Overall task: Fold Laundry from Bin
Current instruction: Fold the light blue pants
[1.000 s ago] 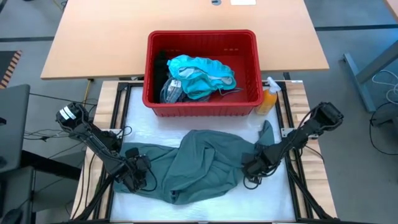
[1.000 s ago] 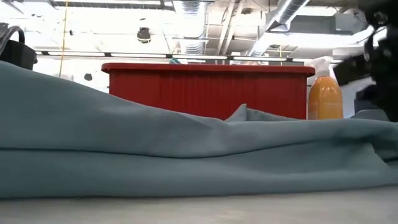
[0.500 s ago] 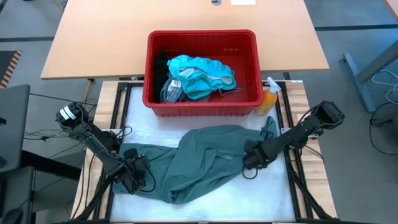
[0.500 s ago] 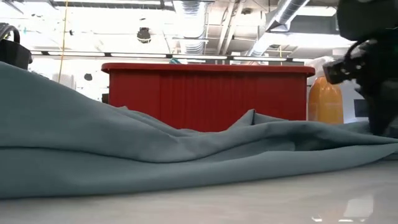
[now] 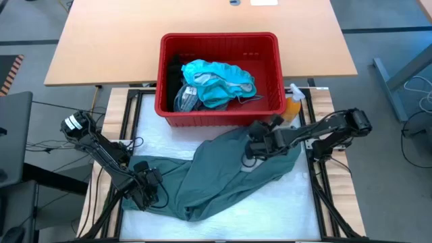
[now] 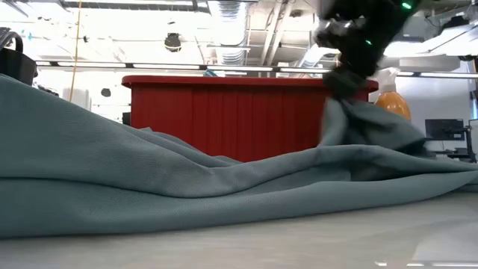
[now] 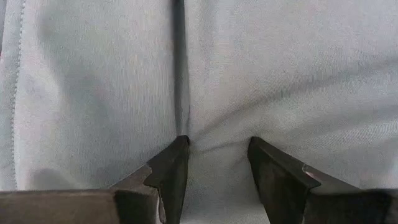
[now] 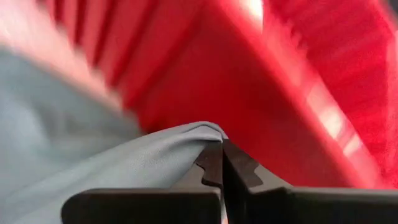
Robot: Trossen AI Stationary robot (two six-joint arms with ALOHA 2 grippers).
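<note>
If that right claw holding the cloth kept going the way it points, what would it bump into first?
Most likely the red bin's slotted side wall: it fills the view just beyond the right gripper, shut on the grey-green garment. The gap left is unclear.

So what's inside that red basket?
The red basket holds bright teal clothes on top, a black piece at one side and some striped cloth. Anything beneath that pile is covered.

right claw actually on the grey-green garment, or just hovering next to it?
Touching. In the right wrist view the right claw is shut with a fold of the grey-green garment pinched between its fingers; the low view shows the cloth hanging from it.
</note>
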